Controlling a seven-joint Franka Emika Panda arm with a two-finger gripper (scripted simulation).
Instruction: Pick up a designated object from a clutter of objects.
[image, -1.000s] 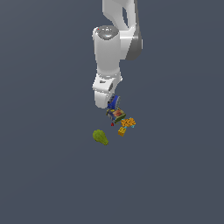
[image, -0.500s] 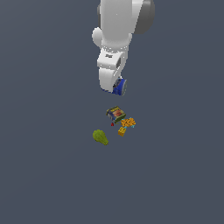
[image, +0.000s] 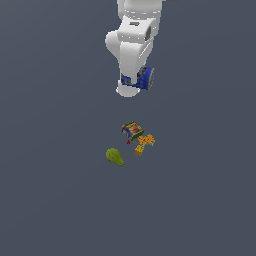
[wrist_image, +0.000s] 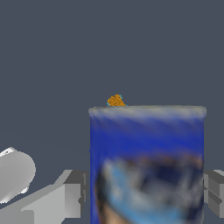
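The blue can (image: 145, 78) hangs in my gripper (image: 141, 80), lifted well above the floor and the other items. In the wrist view the blue can (wrist_image: 147, 164) fills the space between my two grey fingers (wrist_image: 69, 192), which press on its sides. Below, the green and red tin (image: 132, 130), the orange blocky toy (image: 144, 142) and the green pear-like fruit (image: 114, 156) lie on the grey floor. A bit of the orange toy (wrist_image: 115, 101) shows past the can's rim in the wrist view.
The white arm (image: 132, 45) reaches down from the top of the exterior view. The grey floor (image: 50, 200) spreads around the small group of items.
My gripper has risen steadily with the blue can in it, away from the tin, toy and fruit, which have stayed in place.
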